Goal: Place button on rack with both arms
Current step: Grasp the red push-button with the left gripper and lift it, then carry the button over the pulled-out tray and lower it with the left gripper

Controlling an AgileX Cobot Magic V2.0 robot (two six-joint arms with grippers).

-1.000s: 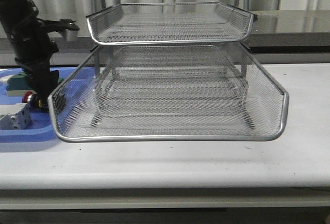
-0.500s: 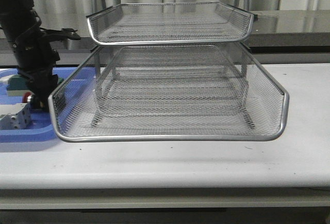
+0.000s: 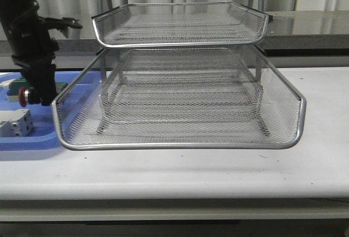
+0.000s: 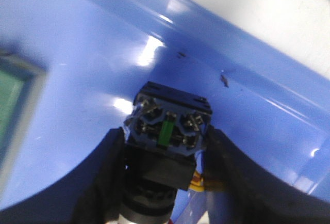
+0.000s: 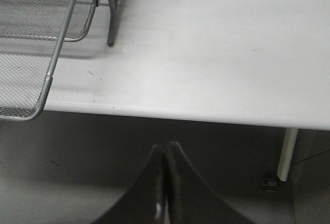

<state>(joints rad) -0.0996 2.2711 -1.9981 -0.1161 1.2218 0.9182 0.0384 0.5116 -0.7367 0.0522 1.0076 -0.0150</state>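
Note:
My left gripper (image 3: 34,96) is shut on the button (image 3: 23,95), whose red head pokes out to the left, and holds it above the blue tray (image 3: 32,141), just left of the rack's lower tier. In the left wrist view the button's (image 4: 167,131) black and blue body sits between my two black fingers (image 4: 105,172). The silver wire-mesh rack (image 3: 180,98) fills the middle of the table. My right gripper (image 5: 165,154) is shut and empty, out past the table's front edge at the right, outside the front view. The rack's corner (image 5: 46,43) shows in the right wrist view.
A white block (image 3: 15,123) lies in the blue tray at the left, and a green block (image 3: 16,84) sits behind my left arm. A green block edge (image 4: 13,105) shows in the left wrist view. A table leg (image 5: 286,154) stands near my right gripper.
My left gripper has risen with the button, lifting it off the blue tray floor and a little to the left. The right arm shows no earlier view.

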